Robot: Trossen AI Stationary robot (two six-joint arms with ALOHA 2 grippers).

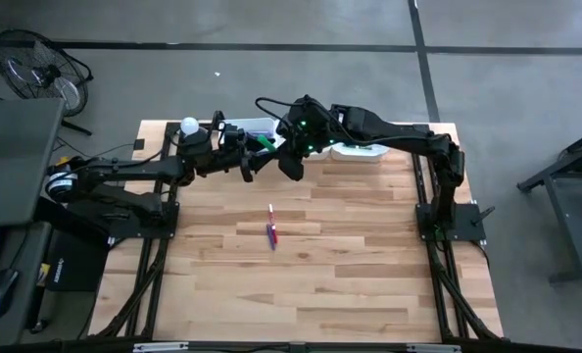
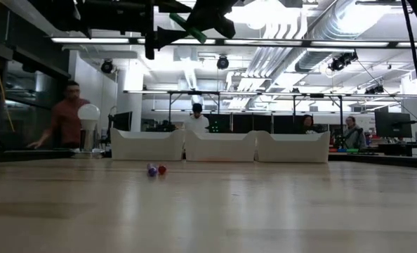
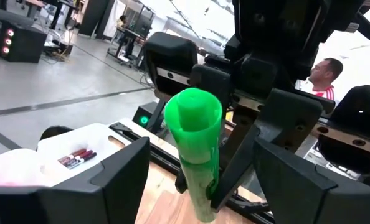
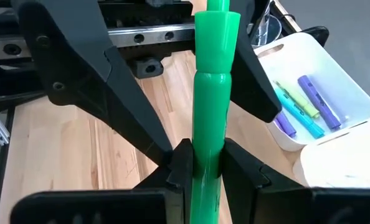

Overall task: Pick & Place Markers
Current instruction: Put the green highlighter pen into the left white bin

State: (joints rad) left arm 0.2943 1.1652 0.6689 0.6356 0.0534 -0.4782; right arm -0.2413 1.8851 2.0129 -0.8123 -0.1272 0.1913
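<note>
A green marker (image 4: 210, 93) is held high above the table's far middle, with my right gripper (image 4: 207, 168) shut on it. My left gripper (image 3: 200, 165) is open. Its fingers (image 4: 110, 81) stand on either side of the marker's free end without touching it. In the high view the green marker (image 1: 265, 144) shows between the left gripper (image 1: 250, 165) and the right gripper (image 1: 291, 162). A red marker (image 1: 270, 218) and a purple marker (image 1: 271, 236) lie flat on the wood at the table's middle. My right gripper pinches the green marker's barrel (image 4: 208, 152) between its two fingers, near the end closest to the wrist. The marker runs on past the fingertips, roughly across the fingers. It is lifted clear and tilted (image 2: 192, 28), well above the table.
Three white trays (image 2: 219, 145) stand in a row at the far edge; one (image 4: 309, 81) holds blue, purple and yellow-green markers, another (image 3: 79, 146) reddish ones. A white bulb-shaped thing (image 1: 189, 126) stands far left. People show beyond the table. Bare wood (image 1: 301, 294) lies toward the near edge.
</note>
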